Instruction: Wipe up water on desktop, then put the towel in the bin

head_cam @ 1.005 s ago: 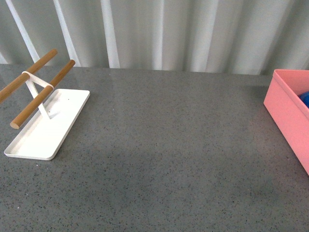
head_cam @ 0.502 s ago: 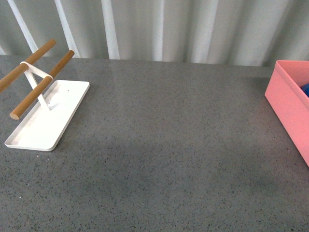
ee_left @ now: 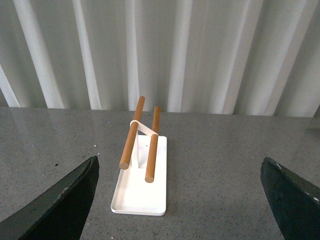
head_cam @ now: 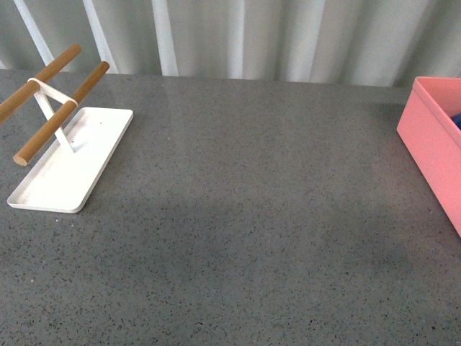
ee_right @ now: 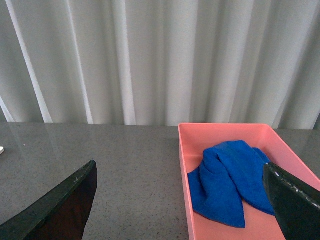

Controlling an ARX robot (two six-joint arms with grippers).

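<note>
The blue towel [ee_right: 227, 177] lies crumpled inside the salmon-pink bin [ee_right: 183, 170]; in the front view only the bin's left wall [head_cam: 432, 148] shows at the right edge, with a sliver of blue behind it. The speckled grey desktop [head_cam: 245, 202] looks dry, with no water visible. My right gripper [ee_right: 180, 207] is open and empty, held back from the bin, one dark finger overlapping the bin's right side in the picture. My left gripper [ee_left: 182, 200] is open and empty above the desktop. Neither arm shows in the front view.
A flat white tray [head_cam: 68, 162] with two wooden rods [head_cam: 61, 112] on a white stand sits at the desktop's left; the left wrist view shows the same tray [ee_left: 140, 192] ahead. A pale pleated curtain [head_cam: 238, 36] hangs behind the desktop's far edge.
The front view has shifted slightly: the tray and the bin sit a little higher in the picture, as does the desktop's far edge. Nothing on the desktop has moved.
</note>
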